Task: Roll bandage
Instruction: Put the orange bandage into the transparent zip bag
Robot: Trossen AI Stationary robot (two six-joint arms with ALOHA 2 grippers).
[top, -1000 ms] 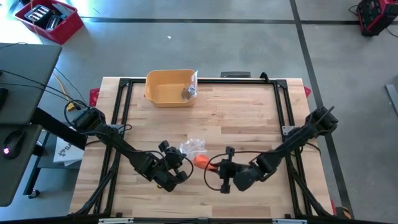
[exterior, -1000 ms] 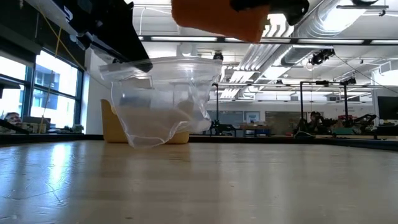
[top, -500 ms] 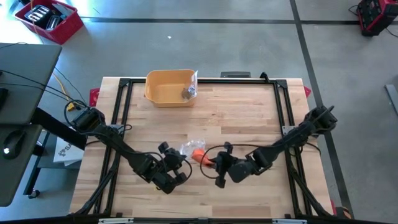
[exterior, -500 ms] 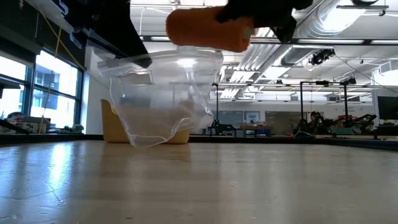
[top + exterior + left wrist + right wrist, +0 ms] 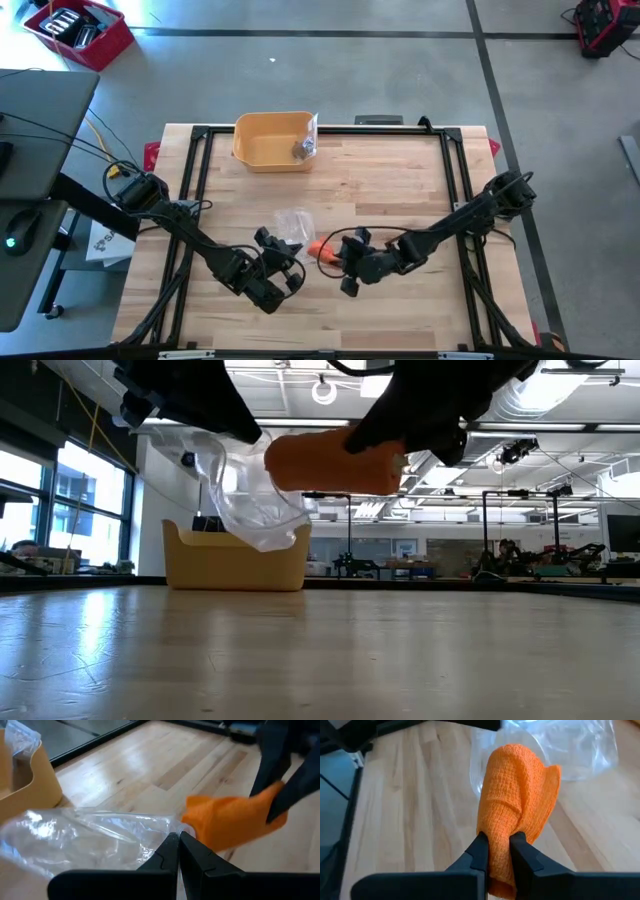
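An orange woven bandage roll [image 5: 517, 795] is held above the table's near middle by my right gripper [image 5: 497, 842], which is shut on it. A clear plastic bag [image 5: 90, 835] hangs in the air beside it, with my left gripper [image 5: 179, 839] shut on its edge. The bandage's free end [image 5: 192, 817] sits right next to the bag's edge at my left fingertips. In the high view the bandage [image 5: 322, 249] lies between the two grippers, and the bag [image 5: 293, 222] is on its far side. In the low view both the bandage [image 5: 335, 460] and the bag [image 5: 250, 490] are well clear of the tabletop. My left gripper pinches the bag's thin edge [image 5: 172, 827] between its two fingertips. The bag stretches away from the fingers, slack and crumpled, and is lifted clear of the table. My right gripper pinches the near end of the bandage roll [image 5: 497, 852] between its two fingers. The roll runs forward along the fingers and sticks out past them. It is lifted clear of the table.
A yellow bin [image 5: 272, 140] stands at the table's far left with a small clear packet at its right rim. A black frame [image 5: 320, 131] runs around the tabletop. Bare wood lies between the bin and the grippers and to the right.
My right gripper has carried the bandage toward the table's left and a little down, rolling as it went, up to the bag. My left gripper has turned in place. The bag, which hung down below it, now swings up and toward the far side.
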